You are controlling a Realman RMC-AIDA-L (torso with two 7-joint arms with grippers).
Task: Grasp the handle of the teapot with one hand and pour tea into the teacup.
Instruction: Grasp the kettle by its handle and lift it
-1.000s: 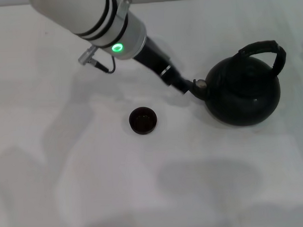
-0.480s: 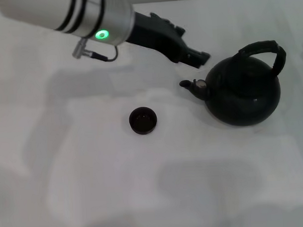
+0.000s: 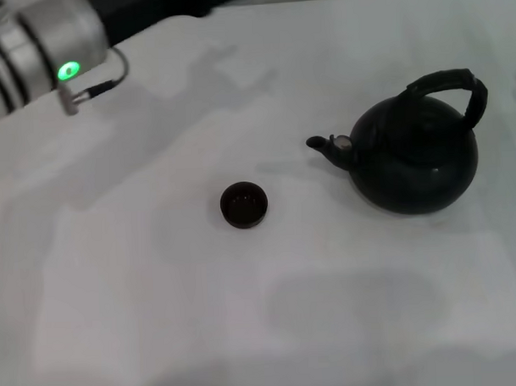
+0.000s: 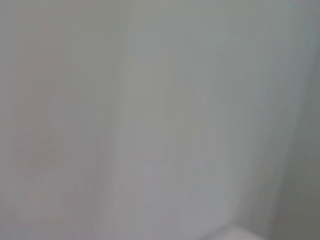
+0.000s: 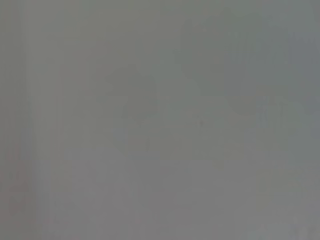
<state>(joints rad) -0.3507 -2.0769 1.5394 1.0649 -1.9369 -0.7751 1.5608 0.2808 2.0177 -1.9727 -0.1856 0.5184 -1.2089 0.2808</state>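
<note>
Left gripper (image 3: pixel 162 6) pulls away from the teapot (image 3: pixel 414 158), toward the worktop's far left corner.
Whether it is wide or narrow I cannot tell; teapot near the right edge, handle (image 3: pixel 447 83) ungrasped, teacup (image 3: pixel 243 204) mid-worktop, waiting.

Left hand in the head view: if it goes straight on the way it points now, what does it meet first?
Probably nothing. The left hand points toward the robot's right along the picture's top edge, well beyond the teapot and its handle; the way looks free, though depth is unclear.
</note>
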